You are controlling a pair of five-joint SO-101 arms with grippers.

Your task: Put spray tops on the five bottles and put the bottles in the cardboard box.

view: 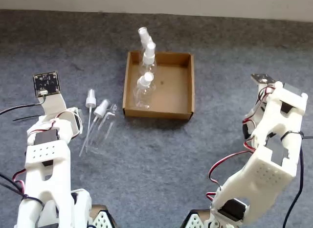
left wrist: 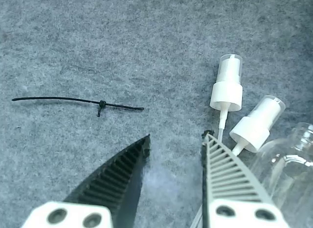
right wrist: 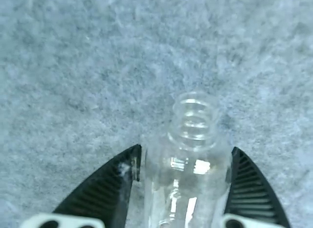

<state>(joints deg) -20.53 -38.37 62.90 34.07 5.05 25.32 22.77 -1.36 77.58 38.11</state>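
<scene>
While the right gripper (right wrist: pixel 186 151) is still open around an uncapped bottle (right wrist: pixel 193 140) at right, left gripper (left wrist: pixel 176 139) sits part open beside two spray tops (left wrist: pixel 226 86) left of the cardboard box (view: pixel 159 113); capping step, next grab a top.

You see a grey carpet (view: pixel 161 159) with a rough, speckled surface over nearly the whole frame. Along the top edge you have a pale, plain strip (view: pixel 220 2), evenly lit.
</scene>
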